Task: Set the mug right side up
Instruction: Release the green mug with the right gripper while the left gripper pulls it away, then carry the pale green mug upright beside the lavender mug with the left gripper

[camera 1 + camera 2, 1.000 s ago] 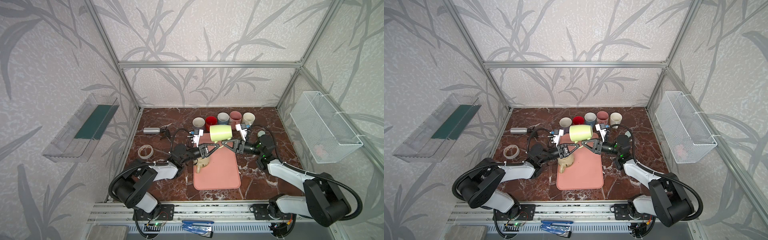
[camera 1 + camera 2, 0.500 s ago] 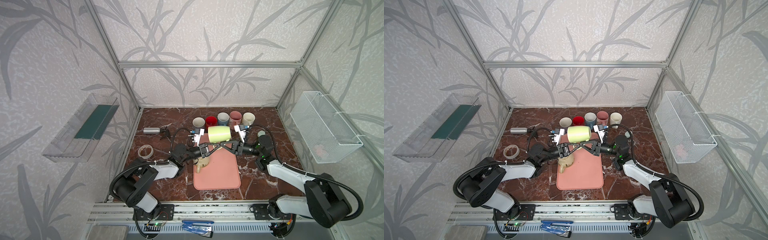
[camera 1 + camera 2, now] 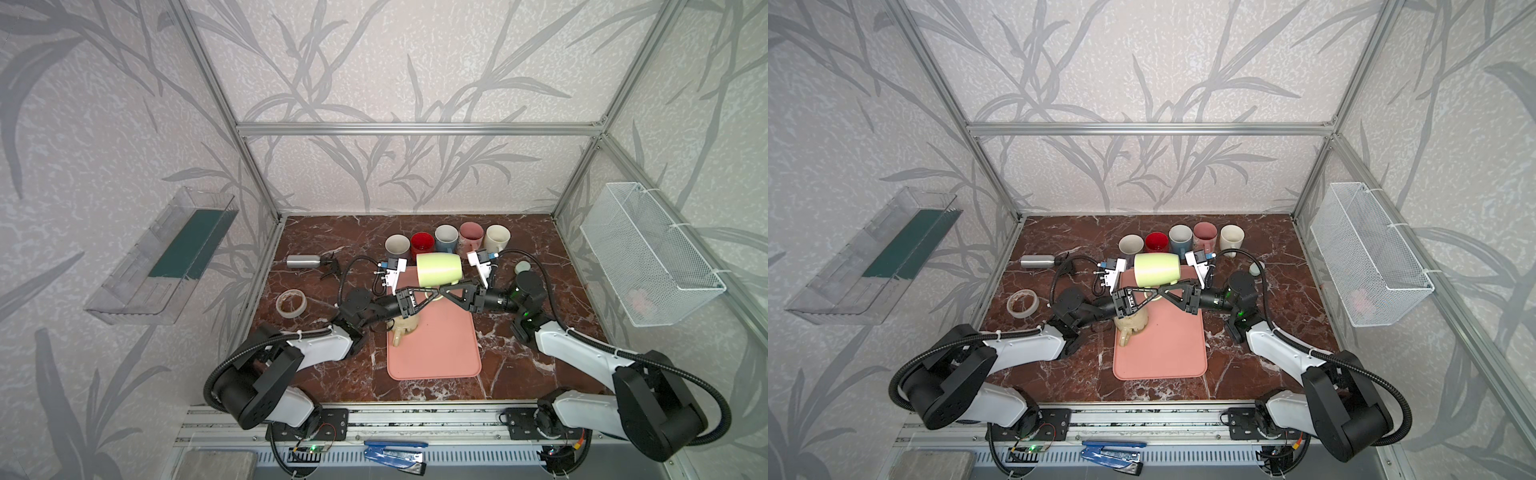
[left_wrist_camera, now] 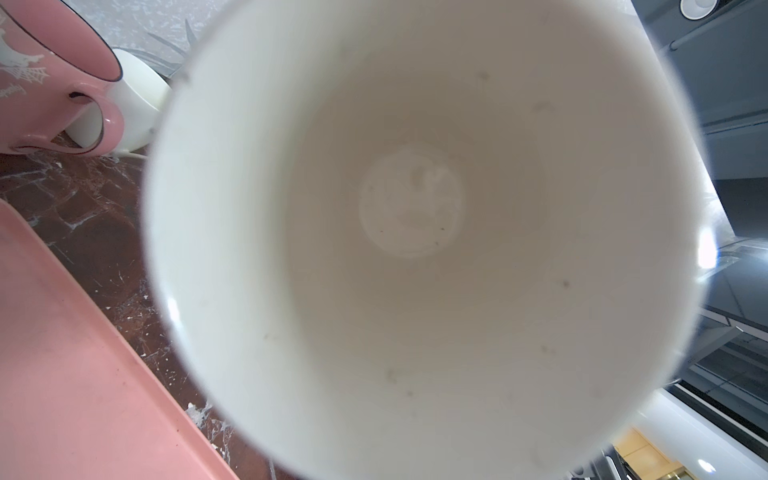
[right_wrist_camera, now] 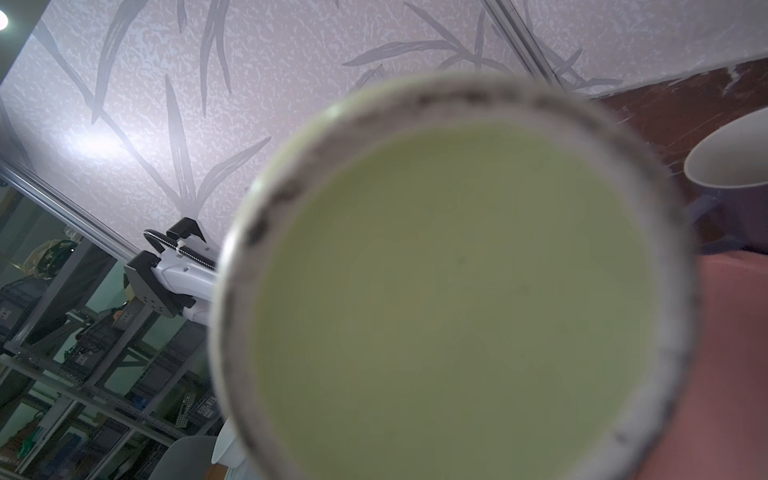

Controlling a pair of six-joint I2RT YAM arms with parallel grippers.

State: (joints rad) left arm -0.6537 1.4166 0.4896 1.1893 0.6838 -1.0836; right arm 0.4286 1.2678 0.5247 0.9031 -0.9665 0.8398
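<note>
Brown marble tabletop (image 3: pixel 519 365) inside leaf-papered walls; your left pincer (image 3: pixel 432 293) has its tips pinched together under the light green mug (image 3: pixel 439 269), apparently holding it; your right pincer (image 3: pixel 445 287) meets it there, grip impossible to tell; the mug hangs sideways above the pink mat (image 3: pixel 440 345), mouth towards your left arm; a row of mugs (image 3: pixel 446 239) stands behind.

A red-brown marble surface (image 3: pixel 540 237) carries a pink rectangular rubber mat (image 3: pixel 440 349) at its middle, five upright ceramic mugs in a row (image 3: pixel 446 237) behind it, and a silver metal bottle (image 3: pixel 301 262) lying near a roll of tape (image 3: pixel 291 301) at the left.
</note>
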